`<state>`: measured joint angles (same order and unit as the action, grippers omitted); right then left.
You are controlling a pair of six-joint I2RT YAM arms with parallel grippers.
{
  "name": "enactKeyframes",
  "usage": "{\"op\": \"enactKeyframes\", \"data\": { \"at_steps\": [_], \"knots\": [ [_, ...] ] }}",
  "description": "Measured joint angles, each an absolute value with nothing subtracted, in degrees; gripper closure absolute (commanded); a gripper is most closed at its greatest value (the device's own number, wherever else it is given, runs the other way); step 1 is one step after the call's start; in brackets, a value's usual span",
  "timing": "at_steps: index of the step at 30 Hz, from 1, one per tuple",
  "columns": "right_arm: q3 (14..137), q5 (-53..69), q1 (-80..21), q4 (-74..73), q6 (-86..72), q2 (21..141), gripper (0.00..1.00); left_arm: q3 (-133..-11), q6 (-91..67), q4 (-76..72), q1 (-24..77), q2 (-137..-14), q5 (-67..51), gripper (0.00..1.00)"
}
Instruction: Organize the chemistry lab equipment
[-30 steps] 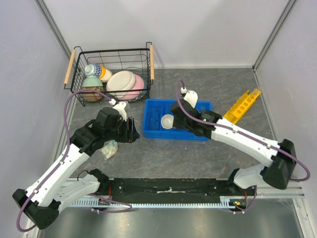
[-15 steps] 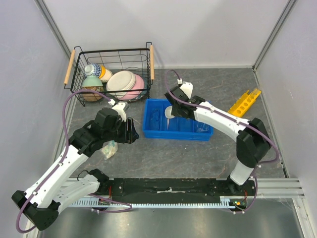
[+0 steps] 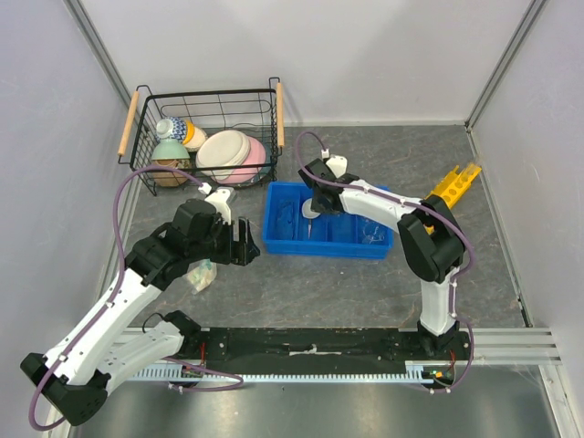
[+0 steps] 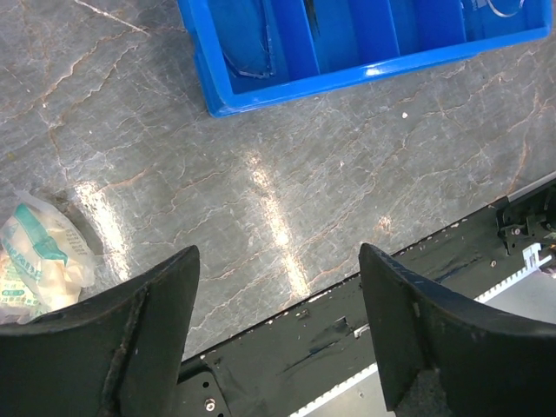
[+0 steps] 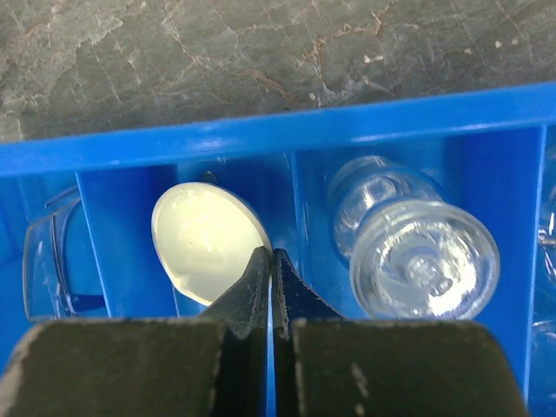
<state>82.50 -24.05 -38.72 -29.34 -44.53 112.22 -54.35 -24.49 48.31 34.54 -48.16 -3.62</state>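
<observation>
My right gripper (image 3: 311, 204) is shut on the rim of the small white domed dish (image 5: 208, 236) and holds it inside a compartment of the blue tray (image 3: 328, 247). In the right wrist view its tips (image 5: 271, 254) pinch the dish's right edge. A clear glass vessel (image 5: 424, 258) lies in the compartment to the right, and a clear beaker (image 5: 50, 261) lies to the left. The yellow rack (image 3: 446, 192) lies on the table at the far right. My left gripper (image 3: 245, 239) is open and empty, left of the tray; its jaws stand wide apart above the table (image 4: 278, 252).
A black wire basket (image 3: 205, 137) with pastel bowls and cups stands at the back left. A small plastic bag (image 3: 203, 272) lies under the left arm; it also shows in the left wrist view (image 4: 39, 256). The tray's near rim (image 4: 347, 74) shows there too.
My right gripper has moved down into the blue tray, and the arm has folded in. The left arm has barely moved.
</observation>
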Motion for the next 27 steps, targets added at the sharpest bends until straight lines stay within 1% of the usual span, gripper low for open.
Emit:
{"op": "enactKeyframes", "data": {
  "at_steps": [1, 6, 12, 14, 15, 16, 18, 19, 22, 27],
  "knots": [
    [82.8, -24.0, -38.6, -29.1, -44.5, 112.6, 1.0, -54.3, -24.5, 48.3, 34.5, -48.2, -3.6, 0.15],
    [86.0, -24.1, -38.1, -28.8, -44.1, 115.0, 1.0, -53.4, -24.6, 48.3, 34.5, -48.5, -3.2, 0.13],
    [86.9, -24.4, -37.6, -28.7, -43.2, 116.6, 1.0, -51.1, -26.0, 48.1, 34.6, -50.0, -0.9, 0.08],
    [87.2, -24.5, -37.6, -28.7, -42.7, 116.8, 0.98, -50.4, -27.1, 47.9, 34.6, -51.0, 0.4, 0.04],
    [87.2, -24.5, -37.6, -28.7, -42.5, 116.8, 0.92, -50.0, -27.9, 47.9, 34.6, -51.5, 1.2, 0.01],
    [87.2, -24.5, -37.6, -28.7, -42.3, 116.8, 0.77, -49.8, -28.7, 47.9, 34.6, -52.1, 1.9, 0.0],
    [87.2, -24.5, -37.6, -28.4, -41.9, 116.8, 0.63, -49.4, -30.6, 47.8, 34.6, -53.4, 3.7, 0.0],
    [87.2, -24.4, -37.6, -28.0, -41.7, 116.8, 0.52, -49.3, -31.5, 47.8, 34.6, -54.2, 4.7, 0.0],
    [87.5, -24.3, -37.8, -26.7, -40.9, 116.4, 0.36, -49.3, -34.2, 47.4, 34.6, -56.5, 6.8, 0.01],
    [88.3, -24.7, -37.8, -28.6, -38.7, 112.6, 0.33, -49.5, -38.5, 47.4, 34.6, -60.2, 10.0, 0.01]
  ]
}}
